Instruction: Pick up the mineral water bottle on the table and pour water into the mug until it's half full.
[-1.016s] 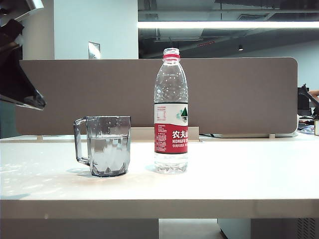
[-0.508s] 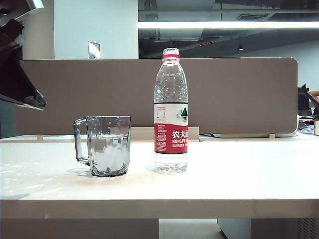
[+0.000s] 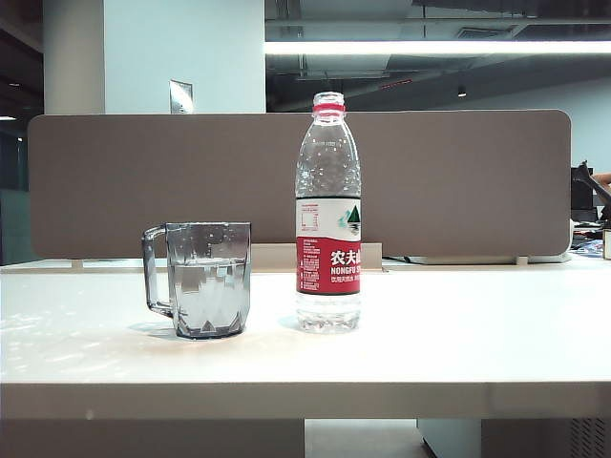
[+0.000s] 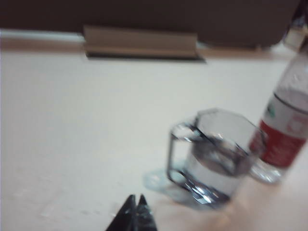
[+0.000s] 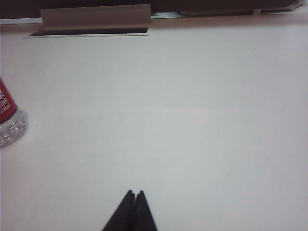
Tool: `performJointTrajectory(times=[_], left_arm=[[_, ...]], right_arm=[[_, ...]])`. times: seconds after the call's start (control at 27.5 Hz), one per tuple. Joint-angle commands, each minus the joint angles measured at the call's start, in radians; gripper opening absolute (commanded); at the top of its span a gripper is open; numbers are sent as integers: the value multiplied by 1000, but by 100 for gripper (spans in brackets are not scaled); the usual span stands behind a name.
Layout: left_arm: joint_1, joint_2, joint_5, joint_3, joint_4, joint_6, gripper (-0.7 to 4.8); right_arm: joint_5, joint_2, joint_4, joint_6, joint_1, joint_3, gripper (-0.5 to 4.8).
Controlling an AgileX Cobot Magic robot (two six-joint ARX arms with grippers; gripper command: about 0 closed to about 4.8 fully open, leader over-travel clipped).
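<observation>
bottle [image 3: 327,215] stands upright near the middle of the table [image 3: 458,353], cap off, red neck ring showing, only a little water visible at its base. mug [image 3: 199,279] sits just beside it on the left of the exterior view, handle turned away from the bottle, not touching it. water [image 3: 207,291] in the mug reads at roughly half height, so i judge the pour is about done and the step in hand is a clean pull-back.

left gripper [image 4: 134,208]: fingertips pressed together, holding nothing, well above the table and short of the mug [image 4: 211,156], bottle [image 4: 284,130] behind it. this view is blurred. right gripper [image 5: 134,201]: tips pressed together too, empty, over bare table well apart from the bottle [image 5: 9,122], which shows only at the frame edge. neither arm appears in the exterior view.

to do it well, as i judge it: keep both arms low and wide of the mug handle, since the near-empty bottle would tip easily. check the level before any top-up; if more is needed, open fully and grasp at the label band.
</observation>
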Motion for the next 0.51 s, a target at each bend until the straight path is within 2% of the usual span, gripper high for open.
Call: performJointTrajectory(times=[0.04,0.15,0.36,0.51], left_arm=[[48,-106,4,-45,18,-10,-1],[76,-217,-3,-89,-29,-7,-1],[81,-337,-5,-88,-270,4,-1],[81,-351,-66,-88,-333,4,-1]], right_arm=[[1,-1,11,1,1,-6,-5],[1,-1,11,1,1,-6,-5],[1,-1,11,1,2,-6,-5],[1,-1,11,0,1,-6,-5]])
